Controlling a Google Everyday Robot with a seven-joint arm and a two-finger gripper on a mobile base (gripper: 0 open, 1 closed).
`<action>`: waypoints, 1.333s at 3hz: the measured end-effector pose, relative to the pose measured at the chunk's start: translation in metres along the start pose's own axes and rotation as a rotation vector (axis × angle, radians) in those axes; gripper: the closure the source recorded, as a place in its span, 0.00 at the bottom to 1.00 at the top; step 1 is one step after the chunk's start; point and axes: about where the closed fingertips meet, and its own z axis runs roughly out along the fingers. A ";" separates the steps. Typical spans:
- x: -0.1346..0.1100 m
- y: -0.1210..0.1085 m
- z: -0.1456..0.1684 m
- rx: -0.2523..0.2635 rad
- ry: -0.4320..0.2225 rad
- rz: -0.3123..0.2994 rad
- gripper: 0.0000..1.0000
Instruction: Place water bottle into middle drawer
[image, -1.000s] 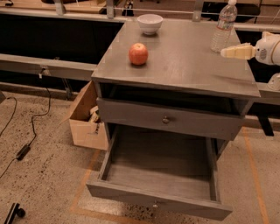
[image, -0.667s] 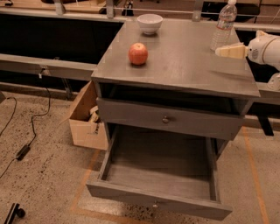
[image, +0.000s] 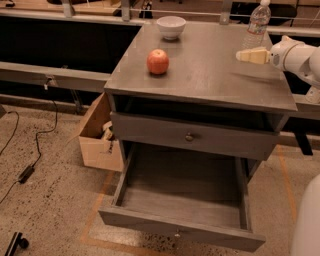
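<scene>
Still, little has changed in the camera view. The gripper (image: 242, 54) sits over the back right part of the cabinet (image: 210, 80) top, reaching in from the cabinet's right edge on its white arm (image: 300, 55). Against the frame just before, it has crept a touch further left across the top. We cannot tell whether it is set wide or narrow; it holds nothing.

The water bottle (image: 258, 26) stands upright at the cabinet's back right corner, just behind the gripper and apart from it, where it stood earlier. The middle drawer (image: 150, 223) is pulled far out of the cabinet's front, as before, with nothing lying in it. The upper drawer (image: 150, 131) above it is partly open.

The apple (image: 158, 61) rests left of centre on the cabinet top, and the white bowl (image: 171, 26) sits behind it at the back edge; neither has shifted. A cardboard box (image: 97, 135) stands on the floor against the cabinet's left side.
</scene>
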 end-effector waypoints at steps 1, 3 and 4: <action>-0.001 -0.005 0.022 0.076 -0.007 0.035 0.00; -0.013 -0.019 0.054 0.156 -0.064 0.056 0.00; -0.021 -0.023 0.066 0.169 -0.094 0.058 0.18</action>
